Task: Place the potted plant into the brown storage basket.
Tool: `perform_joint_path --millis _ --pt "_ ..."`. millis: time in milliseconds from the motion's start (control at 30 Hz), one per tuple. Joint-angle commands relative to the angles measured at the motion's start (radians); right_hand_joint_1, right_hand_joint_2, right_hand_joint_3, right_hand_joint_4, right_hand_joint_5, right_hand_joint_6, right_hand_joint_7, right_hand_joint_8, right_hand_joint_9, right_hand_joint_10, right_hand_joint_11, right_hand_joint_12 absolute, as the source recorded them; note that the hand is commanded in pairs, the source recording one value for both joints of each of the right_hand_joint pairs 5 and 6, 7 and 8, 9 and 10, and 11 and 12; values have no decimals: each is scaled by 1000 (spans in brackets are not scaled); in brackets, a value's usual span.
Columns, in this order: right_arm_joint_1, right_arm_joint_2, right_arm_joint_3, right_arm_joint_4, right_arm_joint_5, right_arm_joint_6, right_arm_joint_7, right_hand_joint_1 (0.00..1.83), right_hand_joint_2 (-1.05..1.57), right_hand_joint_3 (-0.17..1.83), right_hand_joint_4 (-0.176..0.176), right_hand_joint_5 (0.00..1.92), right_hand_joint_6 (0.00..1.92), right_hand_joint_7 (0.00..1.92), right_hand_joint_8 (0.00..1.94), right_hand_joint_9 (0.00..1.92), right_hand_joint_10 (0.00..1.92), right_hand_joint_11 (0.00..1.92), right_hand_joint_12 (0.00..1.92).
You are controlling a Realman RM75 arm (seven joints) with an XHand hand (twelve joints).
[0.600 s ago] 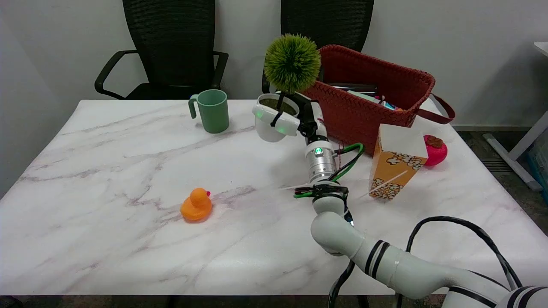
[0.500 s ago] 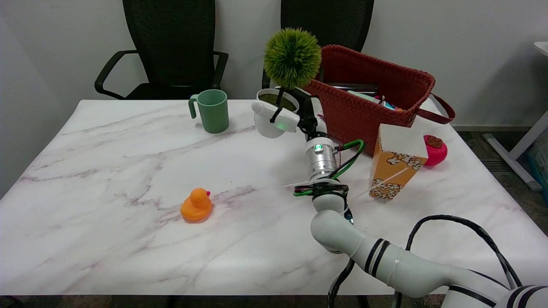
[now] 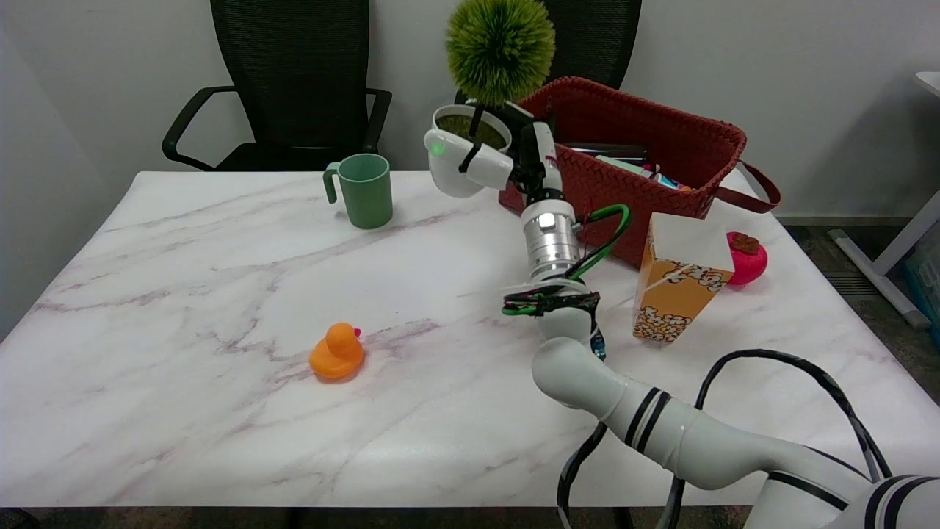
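I hold the potted plant [image 3: 470, 139] in the air above the far part of the surface [image 3: 220, 308], just beside the left end of the brown storage basket [image 3: 646, 173], not inside it. Its long axis runs nearly upright, leaning slightly to the right: the white pot is at the bottom, the thin dark stem rises from the soil, and the round green tuft points up, reaching the picture's top edge. My robot hand [image 3: 499, 158] grasps the pot, white fingers [image 3: 459, 150] wrapped across its near face and the black palm against its right side. My right arm comes in from the lower right, bends at a white elbow low over the surface, then the silver wrist climbs steeply toward the pot. A green mug [image 3: 362, 189] stands left of the pot; an orange duck [image 3: 337, 353] sits nearer me, and a popcorn box [image 3: 675, 283] stands tilted before the basket.
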Motion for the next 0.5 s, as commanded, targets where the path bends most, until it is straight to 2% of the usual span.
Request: perform_joint_path --millis 33,500 --pt "107 40 8 30 -57 0 -54 1217 711 310 0 846 846 1447 1447 1417 1417 1276 1276" --pt "194 106 105 -13 -46 -98 -163 1221 659 334 0 833 833 1442 1442 1424 1424 1265 1265"
